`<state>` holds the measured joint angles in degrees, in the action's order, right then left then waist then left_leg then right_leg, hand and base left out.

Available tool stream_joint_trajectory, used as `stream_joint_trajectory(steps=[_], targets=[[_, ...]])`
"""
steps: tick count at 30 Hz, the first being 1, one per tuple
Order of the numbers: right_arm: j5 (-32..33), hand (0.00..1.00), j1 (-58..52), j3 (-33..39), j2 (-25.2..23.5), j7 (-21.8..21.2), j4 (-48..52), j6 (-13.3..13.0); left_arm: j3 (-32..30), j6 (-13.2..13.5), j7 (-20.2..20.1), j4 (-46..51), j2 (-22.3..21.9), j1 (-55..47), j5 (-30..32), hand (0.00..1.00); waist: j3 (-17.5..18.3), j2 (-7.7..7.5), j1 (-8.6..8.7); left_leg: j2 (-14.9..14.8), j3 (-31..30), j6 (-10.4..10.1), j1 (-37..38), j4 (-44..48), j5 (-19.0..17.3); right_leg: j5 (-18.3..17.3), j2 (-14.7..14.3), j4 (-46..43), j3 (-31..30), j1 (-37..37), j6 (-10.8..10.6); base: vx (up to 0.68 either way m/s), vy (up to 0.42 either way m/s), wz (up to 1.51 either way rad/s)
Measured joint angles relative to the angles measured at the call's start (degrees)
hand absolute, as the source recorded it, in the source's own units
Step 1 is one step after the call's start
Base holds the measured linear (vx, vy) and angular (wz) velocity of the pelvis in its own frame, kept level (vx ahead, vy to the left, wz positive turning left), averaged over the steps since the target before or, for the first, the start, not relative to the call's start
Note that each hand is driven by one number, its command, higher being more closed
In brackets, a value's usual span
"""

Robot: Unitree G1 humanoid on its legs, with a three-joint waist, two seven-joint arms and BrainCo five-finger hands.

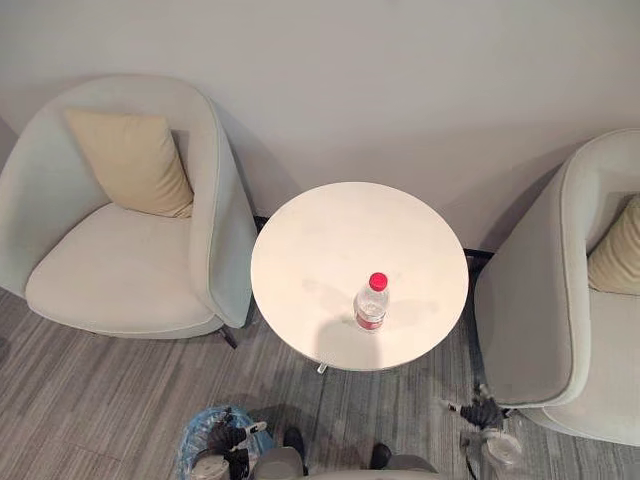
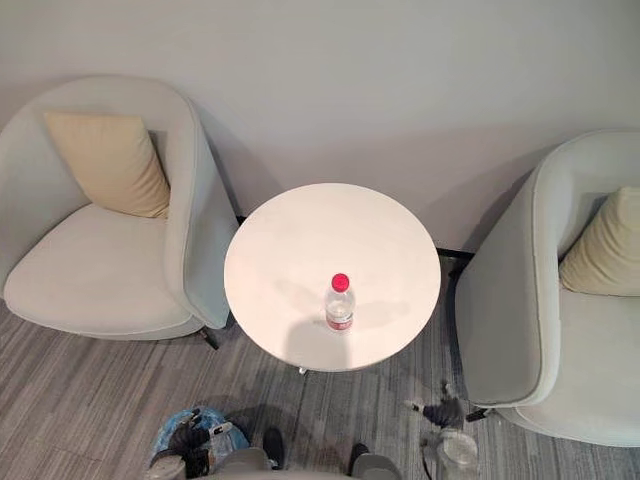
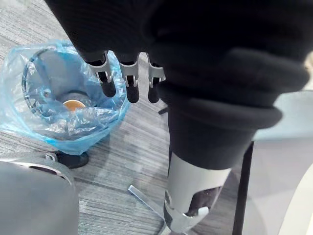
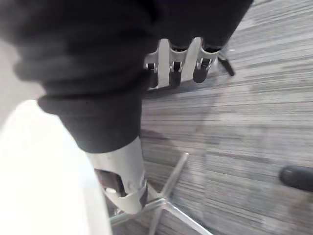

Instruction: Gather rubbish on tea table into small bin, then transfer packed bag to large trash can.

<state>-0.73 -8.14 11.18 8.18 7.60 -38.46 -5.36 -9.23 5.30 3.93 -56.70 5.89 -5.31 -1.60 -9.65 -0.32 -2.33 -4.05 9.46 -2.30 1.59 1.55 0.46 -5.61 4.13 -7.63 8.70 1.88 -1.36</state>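
Bottle [image 1: 371,300] with a red cap stands upright on the round white table [image 1: 320,240], near the edge closest to us | small bin [image 3: 29,93] lined with a blue bag sits on the floor [image 1: 80,400] by our left hand [image 3: 129,78], fingers relaxed, holding nothing | our right hand [image 4: 174,68] hangs over the floor, fingers loose, empty | left armchair [image 1: 130,270] and right armchair [image 1: 560,330] flank the table
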Motion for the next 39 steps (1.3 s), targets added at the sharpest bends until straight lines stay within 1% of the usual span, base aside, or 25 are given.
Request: stream_joint_trajectory(steps=[4, 9, 11, 16, 18, 21, 24, 27, 29, 35, 39], targets=[[-1.78, 0.0, -1.46, -0.57, 0.32, -0.04, 7.02, -1.61, 0.42, 0.08, 0.02, 0.12, 0.07, -1.41, 0.0, 0.0, 1.32, -0.41, 0.0, 0.41, 0.05, 0.05, 1.01, -1.65, 0.55, 0.43, 0.08, 0.64, -1.13, -0.02, -0.31, -0.05, 0.029, -0.1], [-2.23, 0.0, -3.5, -0.76, 0.27, -0.05, 13.11, -2.46, 1.06, 0.25, 0.02, 0.45, 0.11, -2.53, 0.0, 0.0, 1.64, -0.31, 0.06, 0.73, -0.87, 0.05, 1.18, -1.72, 0.55, 0.6, 0.1, 0.9, -1.53, 0.03, -0.42, -0.02, 0.005, -0.03], [-2.4, 0.0, -4.92, -1.27, 0.31, -0.07, 16.05, -3.15, 2.38, 0.28, 0.05, 0.45, 0.41, -2.75, 0.01, 0.0, 1.93, 0.06, 0.05, 0.86, -1.45, 0.05, 1.24, -1.83, 0.56, 0.74, 0.09, 1.22, -1.53, 0.19, -0.55, 0.0, 0.0, 0.0], [-4.4, 0.0, -5.15, -3.75, 0.72, -0.31, 19.57, -3.44, 3.18, 0.51, -0.04, 0.45, 0.35, -2.83, 0.03, 0.0, 2.37, 0.53, 0.05, 1.01, -1.7, 0.06, 2.39, -2.75, 0.56, 1.16, -0.02, 2.54, -1.78, 1.32, -0.8, 0.01, -0.001, -0.03], [-4.46, 0.0, -4.99, -5.58, 1.3, -0.49, 21.11, -4.51, 4.39, 0.95, -0.05, 0.49, 0.69, -2.8, 0.05, 0.0, 2.39, 0.52, 0.01, 1.11, -1.82, 0.06, 2.57, -3.02, 0.56, 1.25, 0.0, 3.01, -1.73, 1.63, -0.93, 0.0, 0.0, 0.0], [-4.53, 0.0, -4.16, -7.74, 1.41, -0.66, 21.89, -5.26, 4.97, 1.44, -0.11, 0.49, 0.96, -2.83, 0.08, 0.0, 2.5, 0.33, -0.02, 1.19, -2.26, 0.07, 2.69, -3.28, 0.56, 1.38, -0.01, 3.75, -1.41, 2.08, -1.02, 0.02, -0.006, 0.04], [-4.66, 0.0, -2.52, -10.38, 1.71, -1.63, 21.88, -5.39, 5.23, 1.57, -0.12, 0.49, 1.09, -2.8, 0.09, 0.0, 2.53, 0.28, -0.01, 1.25, -3.23, 0.07, 2.68, -3.34, 0.56, 1.38, -0.03, 3.9, -0.97, 2.47, -1.02, 0.03, -0.015, 0.07], [-4.72, 0.0, -0.84, -12.9, 2.23, -1.7, 21.87, -5.44, 5.44, 1.7, -0.12, 0.49, 1.09, -2.81, 0.14, 0.0, 2.53, 0.28, -0.1, 1.26, -3.83, 0.07, 2.68, -3.43, 0.57, 1.37, -0.08, 4.07, -0.56, 2.75, -1.02, 0.01, -0.012, 0.07], [-5.08, 0.0, 0.0, -13.61, 2.44, -1.73, 21.86, -5.47, 6.49, 1.86, -0.12, 0.5, 1.28, -2.78, 0.21, 0.0, 2.53, 0.28, -0.14, 1.26, -4.01, 0.07, 2.68, -3.45, 0.57, 1.37, -0.09, 4.11, -0.42, 2.82, -1.02, -0.01, -0.01, 0.06], [-6.1, 0.0, 3.01, -16.87, 3.47, -1.71, 21.68, -5.5, 6.92, 2.43, -0.12, 0.47, 1.5, -2.85, 1.7, 0.0, 2.52, 0.3, -0.24, 1.33, -5.0, 0.21, 2.29, -3.85, 0.9, 1.37, -0.06, 4.36, 0.49, 2.83, -1.02, -0.01, -0.007, 0.08], [-6.07, 0.0, 6.09, -17.92, 3.63, -1.6, 18.41, -5.5, 6.9, 2.6, -0.09, 0.48, 1.54, -3.18, 2.04, 0.0, 2.48, 0.34, -0.25, 1.46, -6.1, 0.24, 2.25, -5.49, 1.86, 1.36, -0.09, 4.82, 1.63, 2.78, -1.02, 0.0, -0.012, 0.13]])
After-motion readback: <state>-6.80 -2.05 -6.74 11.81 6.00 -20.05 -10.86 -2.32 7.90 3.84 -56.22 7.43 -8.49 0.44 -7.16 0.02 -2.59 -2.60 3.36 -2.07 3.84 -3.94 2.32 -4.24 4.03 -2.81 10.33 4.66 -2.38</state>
